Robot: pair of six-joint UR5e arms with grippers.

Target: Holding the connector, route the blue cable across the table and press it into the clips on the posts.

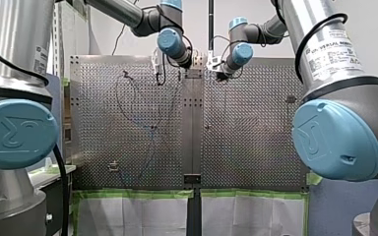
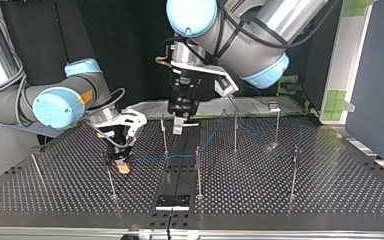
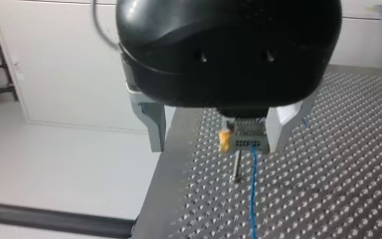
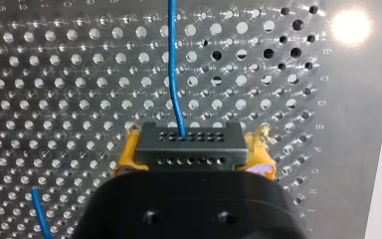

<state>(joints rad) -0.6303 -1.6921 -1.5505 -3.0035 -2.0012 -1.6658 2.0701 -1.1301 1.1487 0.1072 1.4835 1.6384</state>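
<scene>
My right gripper (image 4: 195,142) is shut on the black connector (image 4: 189,149), with yellow pads (image 4: 261,144) on both sides. The blue cable (image 4: 175,69) leaves the connector and runs ahead over the perforated plate. In the top view my right gripper (image 2: 123,165) holds the connector low over the table at the left, beside a thin post (image 2: 111,182). From there the cable (image 2: 180,156) trails towards the posts at the right (image 2: 235,132). My left gripper (image 2: 178,125) hangs over the table's middle seam. Its metal fingers (image 3: 151,127) stand wide apart, open, with nothing between them.
Several thin posts stand about the table, such as one by the seam (image 2: 198,170) and one at the right (image 2: 294,172). A black bracket (image 2: 172,201) sits at the near edge of the seam. Green tape (image 1: 128,194) lines the table's edge in the front view.
</scene>
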